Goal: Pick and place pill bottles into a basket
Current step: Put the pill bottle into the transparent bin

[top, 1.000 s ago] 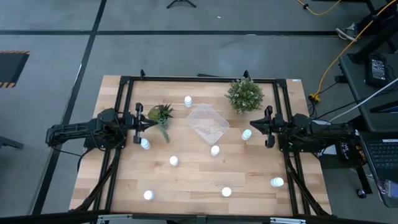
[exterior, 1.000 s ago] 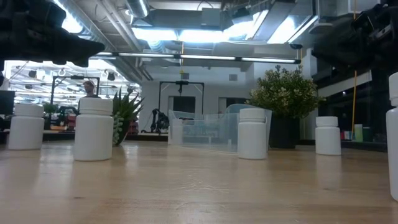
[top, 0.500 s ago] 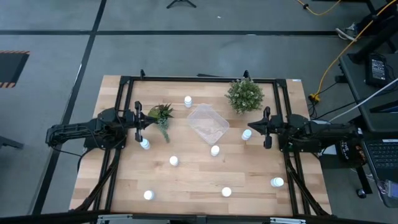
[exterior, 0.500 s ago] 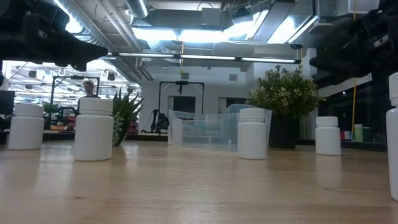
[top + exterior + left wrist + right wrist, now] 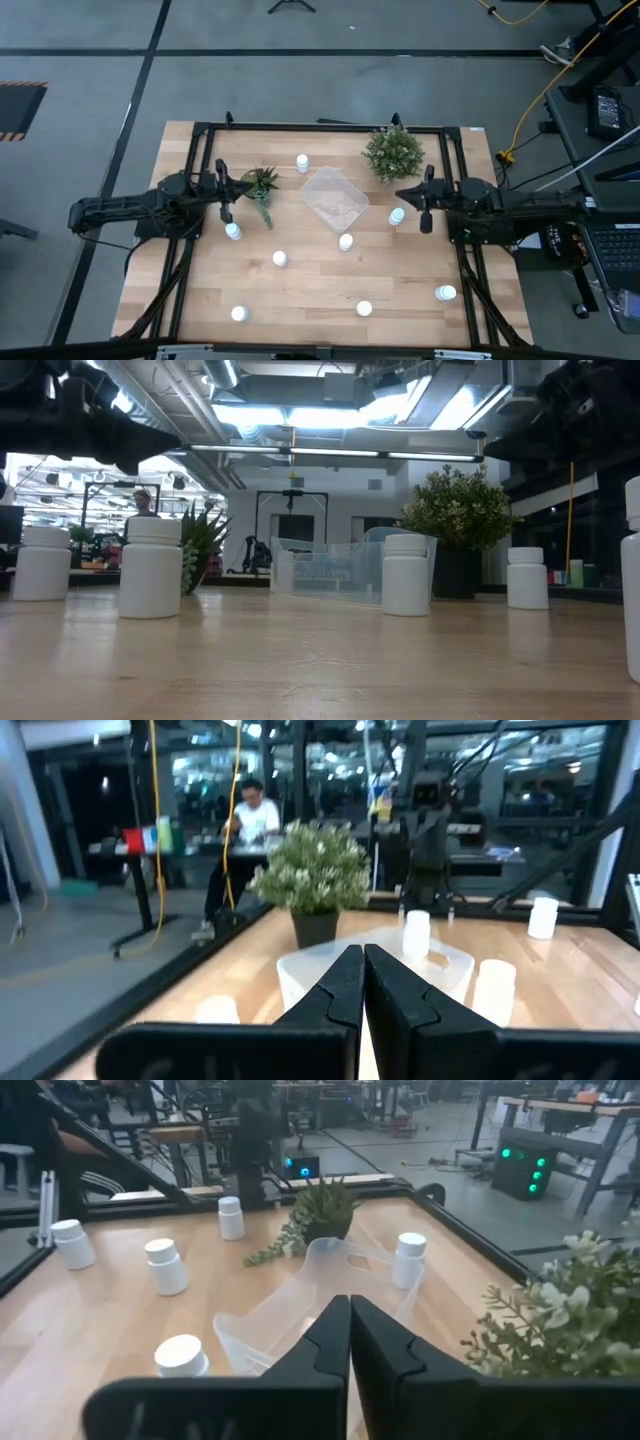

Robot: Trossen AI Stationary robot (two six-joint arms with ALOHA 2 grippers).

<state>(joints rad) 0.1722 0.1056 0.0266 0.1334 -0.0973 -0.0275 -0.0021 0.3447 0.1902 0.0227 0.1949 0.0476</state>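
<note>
In the high view, the left gripper (image 5: 247, 187) hangs at the left side of the table just beside the spiky plant (image 5: 261, 186), and the right gripper (image 5: 399, 196) sits just right of the basket (image 5: 333, 197), above one pill bottle (image 5: 396, 215). The right one has crept slightly inward and the left one toward the table's far side over the last second, so a pick looks to be starting, though no bottle is held. The basket holds nothing visible; the other bottles, such as the far one (image 5: 302, 162), stand scattered well apart on the table (image 5: 320, 290). The low view shows the bottles upright on the wood, one (image 5: 406, 574) in front of the basket (image 5: 325, 572), with the arms only as dark shapes overhead. In the left wrist view the fingers (image 5: 335, 995) are pressed together with nothing between them, facing the basket (image 5: 300, 965) and the bushy plant (image 5: 314, 870). The right wrist view likewise shows its fingers (image 5: 330, 1342) together and empty, pointing over the basket (image 5: 300, 1295).
</note>
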